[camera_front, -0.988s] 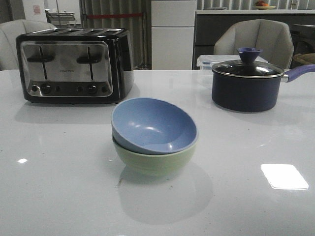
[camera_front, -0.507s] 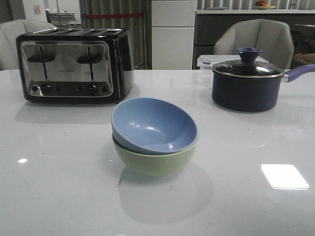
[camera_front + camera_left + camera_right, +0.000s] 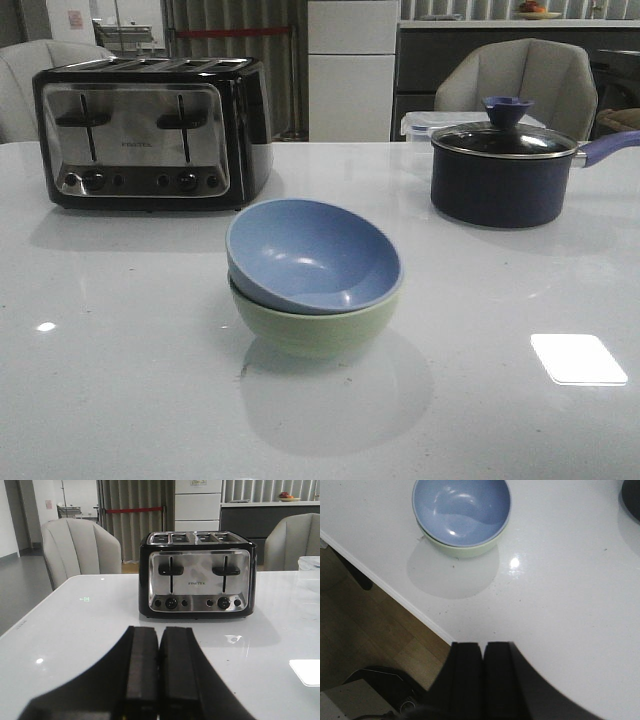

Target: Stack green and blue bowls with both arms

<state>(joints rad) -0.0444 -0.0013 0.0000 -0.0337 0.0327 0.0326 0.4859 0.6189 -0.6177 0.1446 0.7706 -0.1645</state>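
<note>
The pale blue bowl [image 3: 312, 255] sits tilted inside the pale green bowl [image 3: 315, 327] in the middle of the white table. The stack also shows in the right wrist view, blue bowl [image 3: 461, 510] in green bowl [image 3: 462, 550], near the table's front edge. My right gripper [image 3: 483, 647] is shut and empty, held above the front edge, well apart from the bowls. My left gripper [image 3: 159, 632] is shut and empty, well above the table, facing the toaster. Neither gripper shows in the front view.
A black and chrome toaster [image 3: 150, 130] stands at the back left, also in the left wrist view [image 3: 197, 575]. A dark navy saucepan with a glass lid [image 3: 505, 165] stands at the back right. Chairs stand behind the table. The floor [image 3: 375, 630] lies below the front edge.
</note>
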